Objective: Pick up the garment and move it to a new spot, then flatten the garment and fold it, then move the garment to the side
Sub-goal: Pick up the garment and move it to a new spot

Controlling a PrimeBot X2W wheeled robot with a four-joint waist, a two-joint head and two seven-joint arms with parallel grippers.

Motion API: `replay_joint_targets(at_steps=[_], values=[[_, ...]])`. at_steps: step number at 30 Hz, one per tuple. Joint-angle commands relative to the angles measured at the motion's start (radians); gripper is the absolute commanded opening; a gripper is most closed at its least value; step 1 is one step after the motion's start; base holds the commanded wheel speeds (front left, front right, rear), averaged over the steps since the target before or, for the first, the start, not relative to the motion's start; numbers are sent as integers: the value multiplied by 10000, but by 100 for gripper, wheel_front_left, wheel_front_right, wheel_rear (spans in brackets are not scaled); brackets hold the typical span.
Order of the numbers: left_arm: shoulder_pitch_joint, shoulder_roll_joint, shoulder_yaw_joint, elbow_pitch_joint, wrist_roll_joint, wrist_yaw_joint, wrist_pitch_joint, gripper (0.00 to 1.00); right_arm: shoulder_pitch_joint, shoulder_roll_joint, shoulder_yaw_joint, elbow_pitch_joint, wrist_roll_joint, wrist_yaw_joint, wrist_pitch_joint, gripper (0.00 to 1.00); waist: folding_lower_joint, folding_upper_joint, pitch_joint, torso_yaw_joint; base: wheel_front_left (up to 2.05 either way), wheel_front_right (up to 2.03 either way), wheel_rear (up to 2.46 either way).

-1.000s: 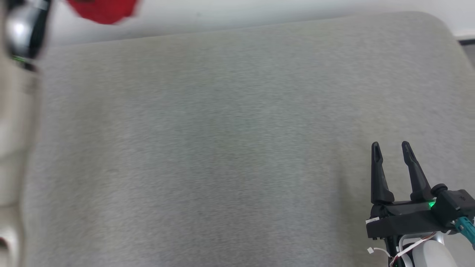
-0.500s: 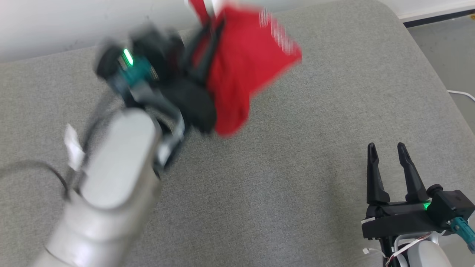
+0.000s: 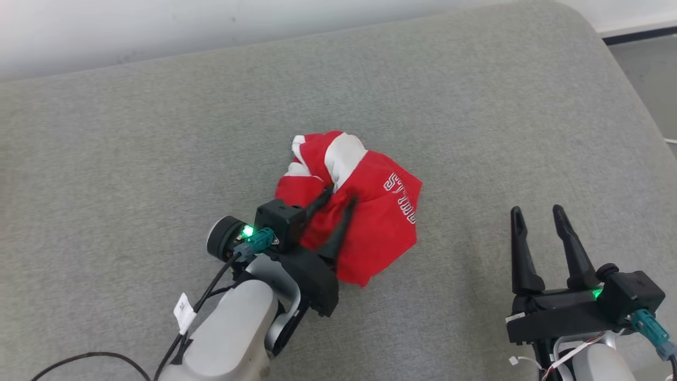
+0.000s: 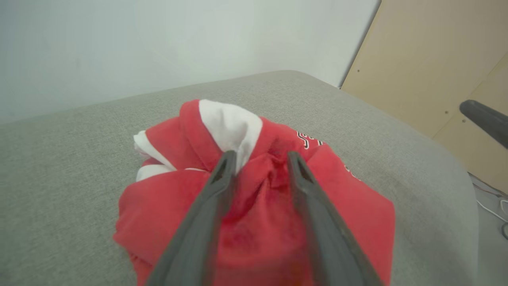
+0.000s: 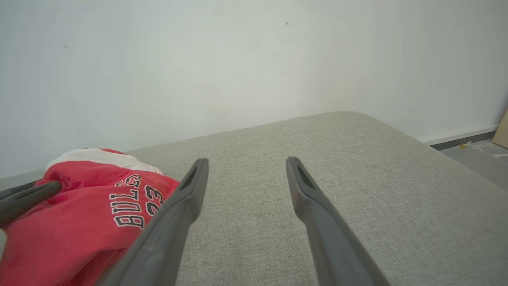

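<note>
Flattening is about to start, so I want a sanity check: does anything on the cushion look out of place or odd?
The red jersey sits in a crumpled heap on the grey cushion, white trim bunched up, lettering skewed. The left gripper rests on it, jaws parted. Nothing looks damaged.

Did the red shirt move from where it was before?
Yes. The red shirt came down from by the grey cushion's back edge and now lies crumpled nearer its middle.
</note>
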Motion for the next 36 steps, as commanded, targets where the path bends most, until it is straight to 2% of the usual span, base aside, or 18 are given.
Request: replay_joint_targets(at_steps=[1,7,12,22,27,36], values=[[-49,-46,-6,0,-80,40,-165,100,-40,-73,-42,-16,-20,-21,-4,100,0,0,-110,169,0,0,0],[-289,58,527,-518,-38,425,-654,100,294,-171,-147,-72,-148,-21,-2,100,0,0,-583,801,0,0,0],[370,740,1560,-1773,386,799,-663,100,510,-256,-76,-133,-176,-21,-2,100,0,0,-966,1270,0,0,0],[2775,1946,3648,-3788,933,1059,-668,100,847,-372,-3,-332,-274,-21,-2,100,0,0,-1564,1966,0,0,0],[4093,2024,4648,-4585,993,1166,-669,100,939,-408,61,-386,-296,-21,-4,100,0,0,-1741,2125,0,0,0],[6050,1462,5802,-5076,1255,962,-670,100,1078,-541,273,-356,-261,-21,-2,100,0,0,-1992,2092,0,0,0]])
